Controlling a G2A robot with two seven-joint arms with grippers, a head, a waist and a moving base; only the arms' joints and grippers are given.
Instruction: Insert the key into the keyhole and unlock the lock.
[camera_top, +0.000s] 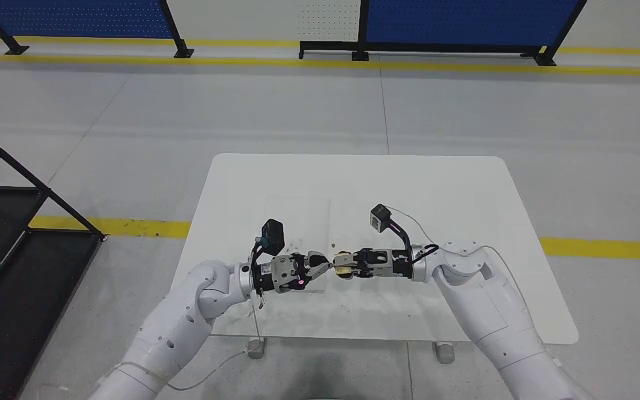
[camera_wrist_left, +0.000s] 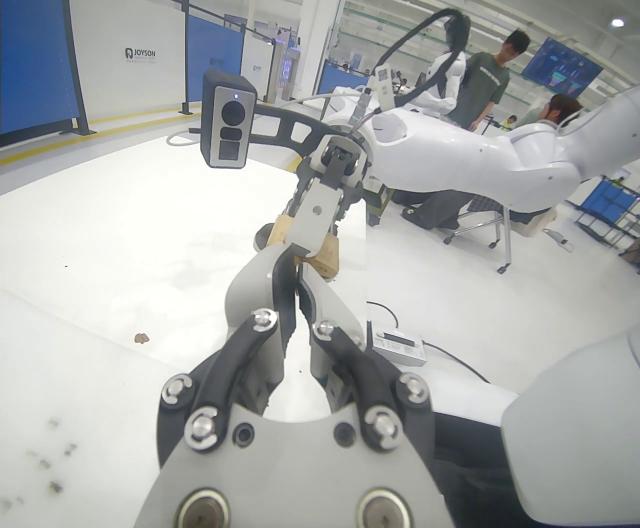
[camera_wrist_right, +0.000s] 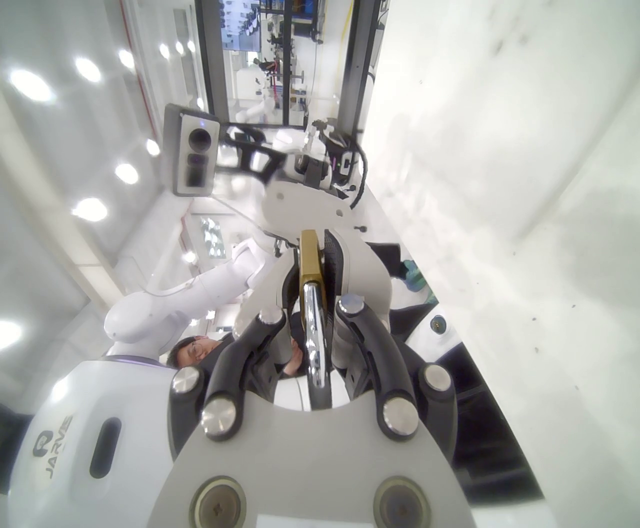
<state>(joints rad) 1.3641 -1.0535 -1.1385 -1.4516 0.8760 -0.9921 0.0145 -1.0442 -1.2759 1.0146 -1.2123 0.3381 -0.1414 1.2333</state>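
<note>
Both arms meet well above the white table's (camera_top: 400, 190) front half. My right gripper (camera_top: 352, 265) is shut on the brass padlock (camera_top: 343, 266); in the right wrist view the brass body (camera_wrist_right: 311, 260) sits pinched between the fingers (camera_wrist_right: 345, 260), and its chrome shackle (camera_wrist_right: 315, 330) points back toward the wrist. My left gripper (camera_top: 312, 270) faces it, tips nearly touching. In the left wrist view its fingers (camera_wrist_left: 320, 295) are pressed together on a thin key (camera_wrist_left: 299, 267), whose tip sits at the padlock (camera_wrist_left: 326, 255). The keyhole is hidden.
The table (camera_wrist_left: 100, 225) carries a small brown crumb (camera_wrist_left: 142, 338) and dark specks. A black rack (camera_top: 30, 250) stands off the table's left side. Blue partition panels (camera_top: 80, 15) line the back. A small grey box (camera_wrist_left: 400, 342) lies on the floor.
</note>
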